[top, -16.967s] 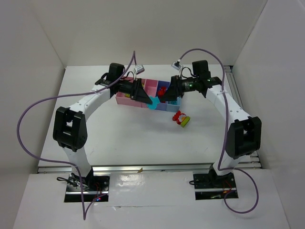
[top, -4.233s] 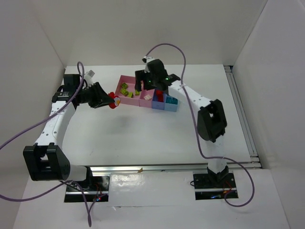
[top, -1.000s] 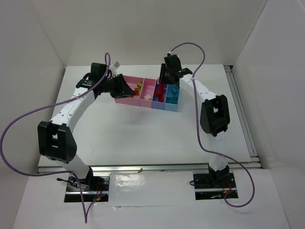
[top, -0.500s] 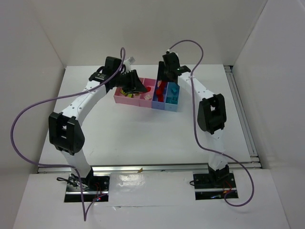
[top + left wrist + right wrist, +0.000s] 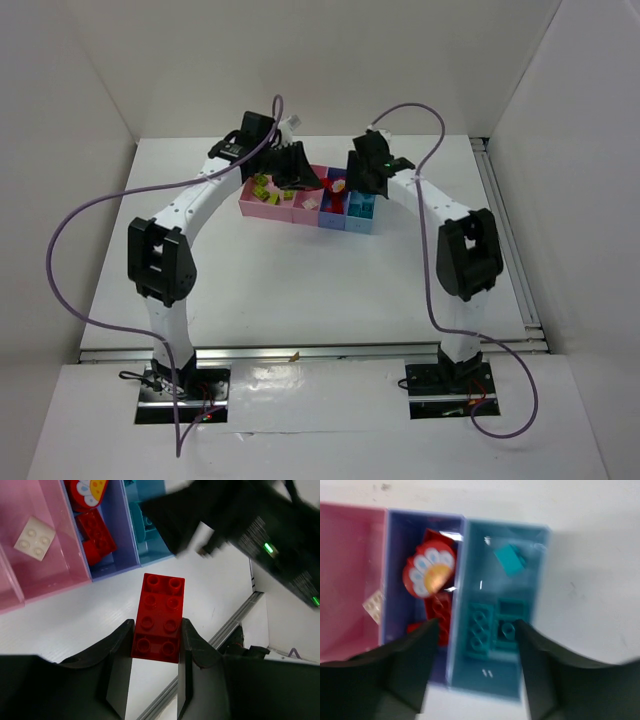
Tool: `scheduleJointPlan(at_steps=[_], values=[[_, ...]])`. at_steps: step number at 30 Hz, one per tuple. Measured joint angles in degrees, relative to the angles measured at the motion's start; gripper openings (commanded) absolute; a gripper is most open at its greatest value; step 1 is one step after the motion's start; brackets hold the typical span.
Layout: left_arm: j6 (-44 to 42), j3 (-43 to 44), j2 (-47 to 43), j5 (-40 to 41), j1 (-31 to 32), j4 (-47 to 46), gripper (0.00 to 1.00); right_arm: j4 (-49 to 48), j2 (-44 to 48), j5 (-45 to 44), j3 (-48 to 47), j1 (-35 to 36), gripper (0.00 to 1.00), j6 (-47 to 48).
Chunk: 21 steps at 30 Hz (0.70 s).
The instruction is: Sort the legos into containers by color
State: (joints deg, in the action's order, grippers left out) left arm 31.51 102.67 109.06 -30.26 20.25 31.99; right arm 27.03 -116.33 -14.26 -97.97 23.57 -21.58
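Red, eight-studded plastic lego brick [image 5: 159,617] sits clamped in the left claw [image 5: 156,630], long axis running straight out between its jaws; the periwinkle plastic bin [image 5: 120,545] holding other red bricks [image 5: 97,530] lies just ahead and leftward. The right claw [image 5: 472,627], parted and empty, hovers over the light-blue bin [image 5: 532,585]

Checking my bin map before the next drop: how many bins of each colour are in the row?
Pink bins: 2
Periwinkle bin: 1
Light blue bin: 1
Total: 4
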Motion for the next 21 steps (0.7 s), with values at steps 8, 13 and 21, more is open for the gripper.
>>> scheduleJointPlan(at_steps=[8, 13, 21], values=[[0.2, 9.9, 10.5, 3.5, 3.7, 0.2, 0.0, -4.8, 27.0, -7.0, 24.7, -6.2, 0.84, -4.5], [0.1, 15.8, 17.2, 9.0, 5.2, 0.2, 0.0, -5.2, 34.8, -9.4, 32.3, -9.6, 0.83, -7.1], [0.2, 19.2, 23.6, 13.3, 5.2, 1.3, 0.75, -4.9, 38.3, -9.2, 36.9, -11.2, 0.83, -7.6]])
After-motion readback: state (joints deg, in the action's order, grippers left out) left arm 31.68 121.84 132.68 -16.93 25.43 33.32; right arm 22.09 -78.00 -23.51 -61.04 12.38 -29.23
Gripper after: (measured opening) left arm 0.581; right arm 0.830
